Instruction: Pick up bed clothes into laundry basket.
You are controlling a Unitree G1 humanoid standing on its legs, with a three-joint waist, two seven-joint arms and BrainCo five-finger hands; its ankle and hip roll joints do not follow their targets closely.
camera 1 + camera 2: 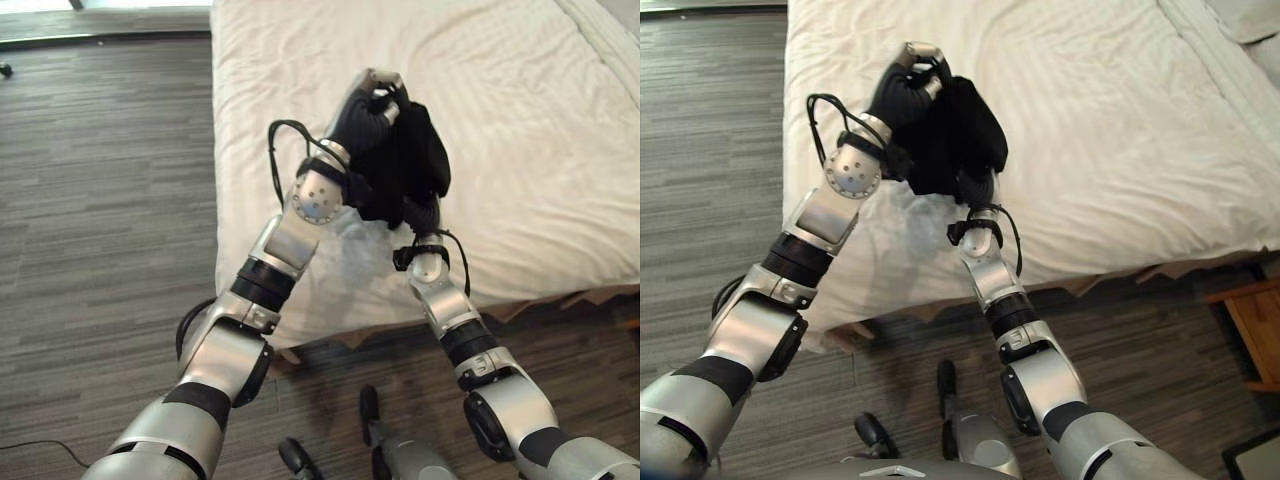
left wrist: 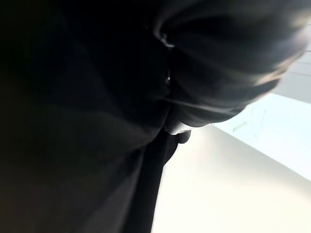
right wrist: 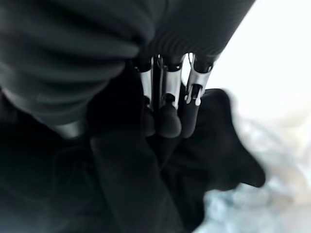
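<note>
My ribbed cover bulges dark at one corner, and black cloth hangs right against it, spreading across most of what I see. Past the cloth's edge lies the white bed sheet.

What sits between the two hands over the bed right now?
A bunched black garment fills the gap between the left hand and the right hand, above the white bed sheet. Both eye views show it; the right wrist view shows fingers curled in the cloth.

1. The garment hangs bunched above the bed, near its left front corner.
2. The left robot hand is at its top, the right robot hand beneath.
3. A wooden stand sits on the floor front-right of the bed.
</note>
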